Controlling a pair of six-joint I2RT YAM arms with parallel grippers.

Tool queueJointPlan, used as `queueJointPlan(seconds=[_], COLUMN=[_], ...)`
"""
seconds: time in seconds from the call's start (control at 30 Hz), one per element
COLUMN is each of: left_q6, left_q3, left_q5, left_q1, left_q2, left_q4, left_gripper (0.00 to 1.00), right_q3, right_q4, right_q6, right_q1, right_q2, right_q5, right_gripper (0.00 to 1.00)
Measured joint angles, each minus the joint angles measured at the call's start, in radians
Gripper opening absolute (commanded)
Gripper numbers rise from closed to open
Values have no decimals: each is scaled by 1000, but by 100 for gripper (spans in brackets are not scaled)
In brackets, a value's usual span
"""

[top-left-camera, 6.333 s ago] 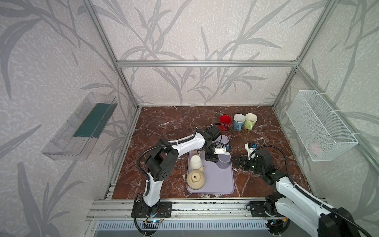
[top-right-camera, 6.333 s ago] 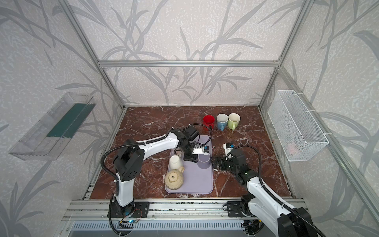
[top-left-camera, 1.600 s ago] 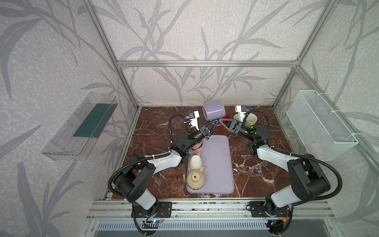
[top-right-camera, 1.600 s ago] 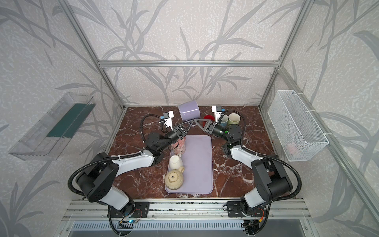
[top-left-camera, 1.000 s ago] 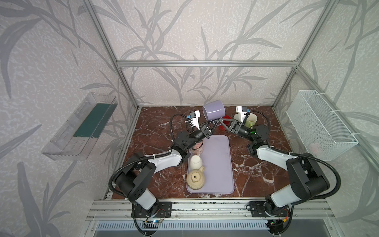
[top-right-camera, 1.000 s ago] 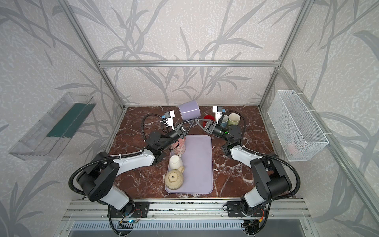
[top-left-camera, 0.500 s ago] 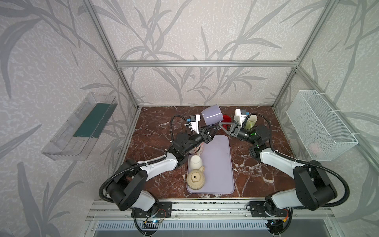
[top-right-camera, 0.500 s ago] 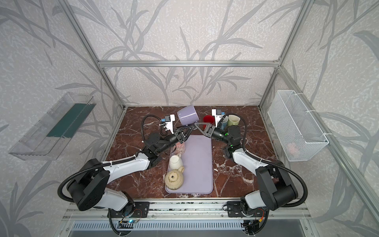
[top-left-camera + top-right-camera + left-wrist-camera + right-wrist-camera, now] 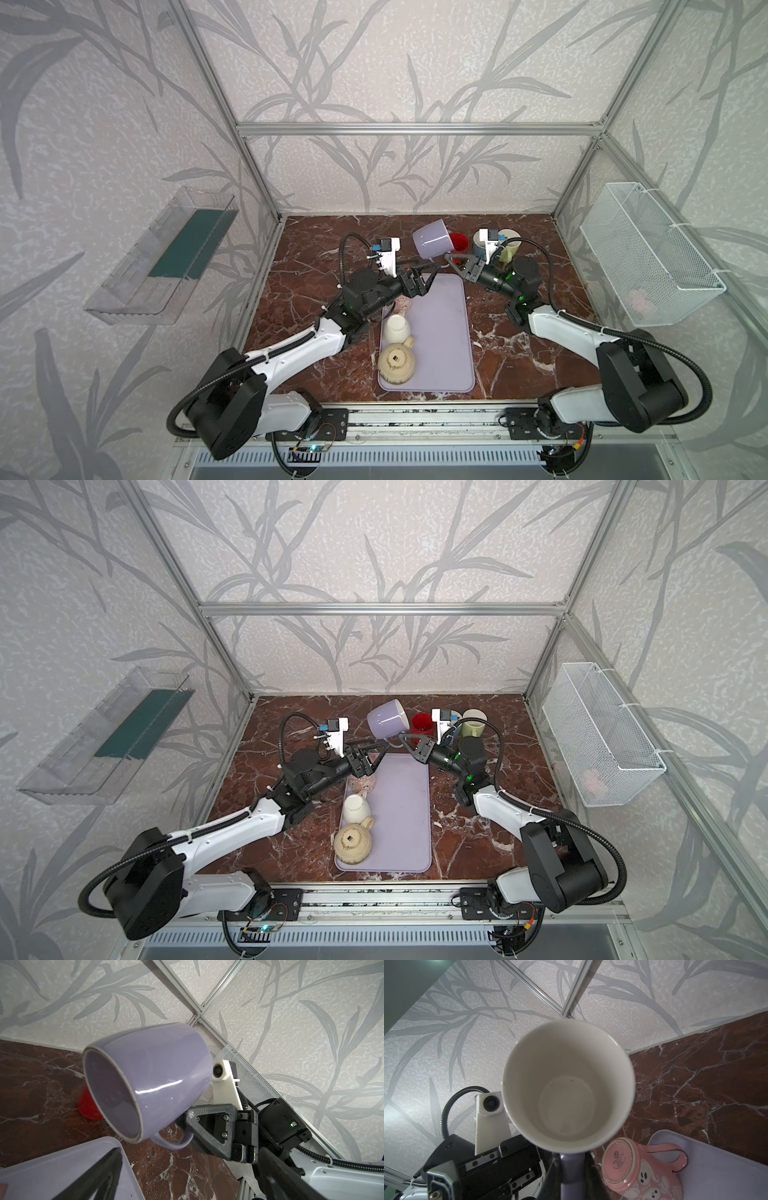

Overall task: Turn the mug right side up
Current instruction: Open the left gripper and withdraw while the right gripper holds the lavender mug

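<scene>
Pinching the mug (image 9: 431,244) by its handle (image 9: 572,1167) in the air near the far end of the tray (image 9: 440,332), the right gripper (image 9: 448,259) holds it tilted, left gripper (image 9: 428,266) spread wide just beside; best to roll the wrist slowly, grip firm, then set it base-down.

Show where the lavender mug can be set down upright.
Free: the right half of the tray, between the cream cup and beige pot and its right rim; also the marble tabletop left of the red mug, at the back. Crowded: the tray's left edge and the mug row at back right.
</scene>
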Motion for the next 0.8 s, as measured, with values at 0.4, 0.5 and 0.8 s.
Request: queueJointPlan(seconds=[0.4, 0.5, 0.8], left_q6=[230, 253, 388], left_q3=[164, 152, 254], left_q5=[-236, -340, -445], left_q1=[21, 22, 27], left_q2=[-345, -467, -486], left_q4=[-651, -748, -1047], left_gripper=[99, 99, 99], right_q3=[72, 119, 304], right_q4=[-256, -364, -626], right_q6=[-150, -224, -416], right_q1=[24, 61, 187], right_q2=[38, 39, 138], right_q5=[137, 220, 530], right_gripper=[0, 0, 0])
